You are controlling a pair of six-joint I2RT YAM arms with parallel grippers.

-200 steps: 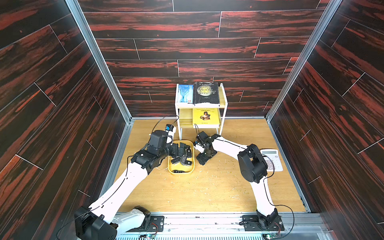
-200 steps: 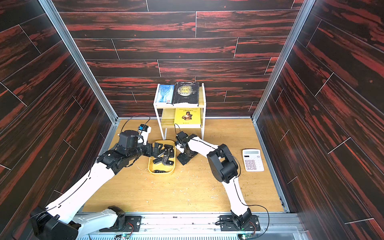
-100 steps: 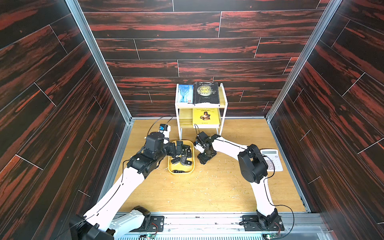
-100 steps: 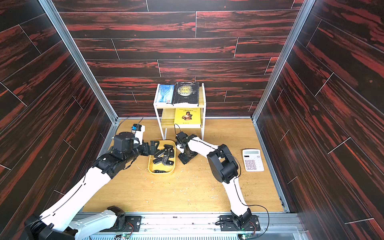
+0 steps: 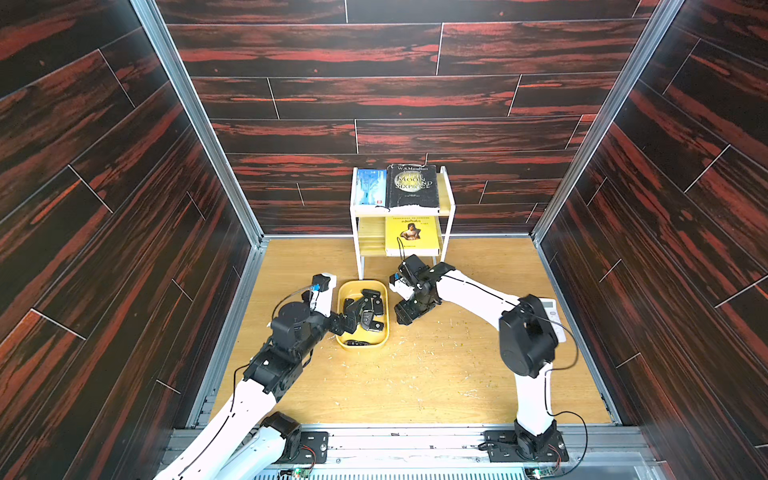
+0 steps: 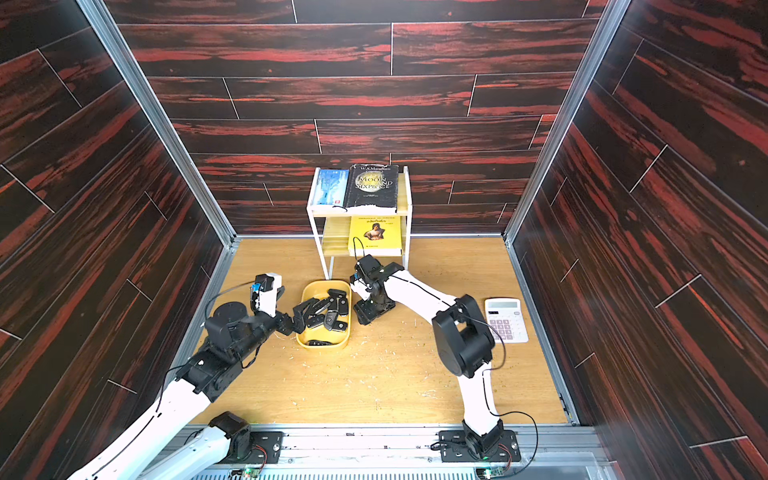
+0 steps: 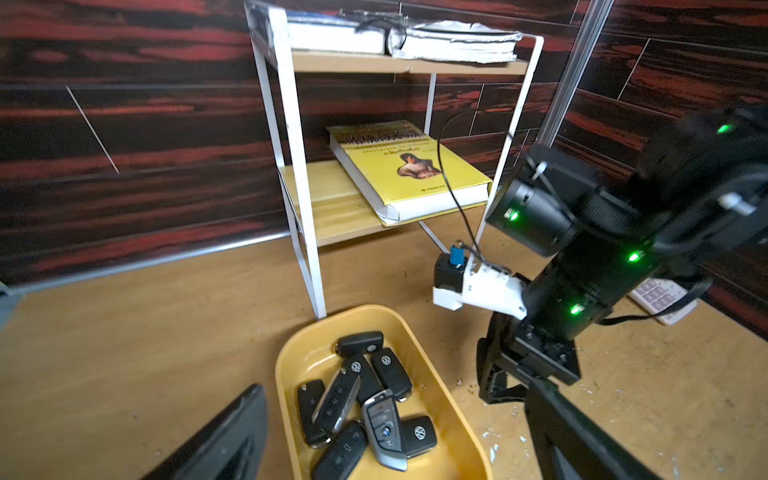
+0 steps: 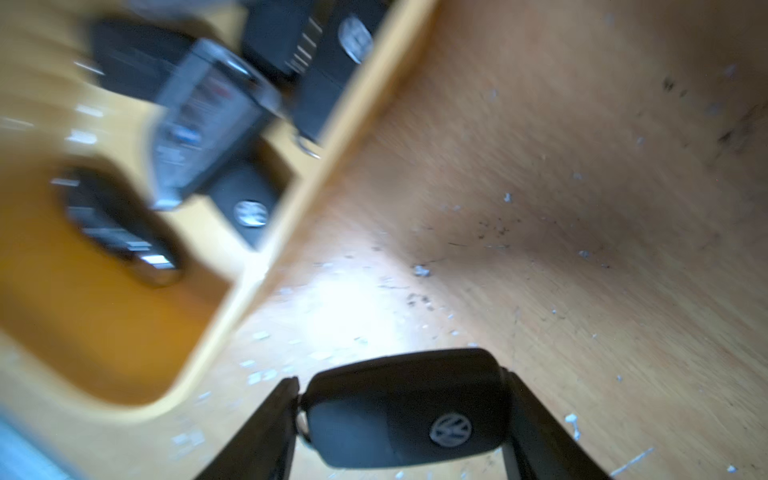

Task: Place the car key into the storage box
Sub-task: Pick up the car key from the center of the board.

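The right gripper clamps one black car key between its two fingers, low over the bench and just outside the storage box, whose rim runs right beside it. Across the box, the left gripper hovers at the opposite rim, jaws spread wide.

Eight fobs can be counted heaped inside the box, overlapping, the nearest cut off at the frame edge. Beyond both grippers stands one white shelf with three books. One calculator lies to the right of the right gripper, past the arm's elbow.

Both top views hide the held key under the wrist, and the right wrist view blurs the box. The key clears the bench.
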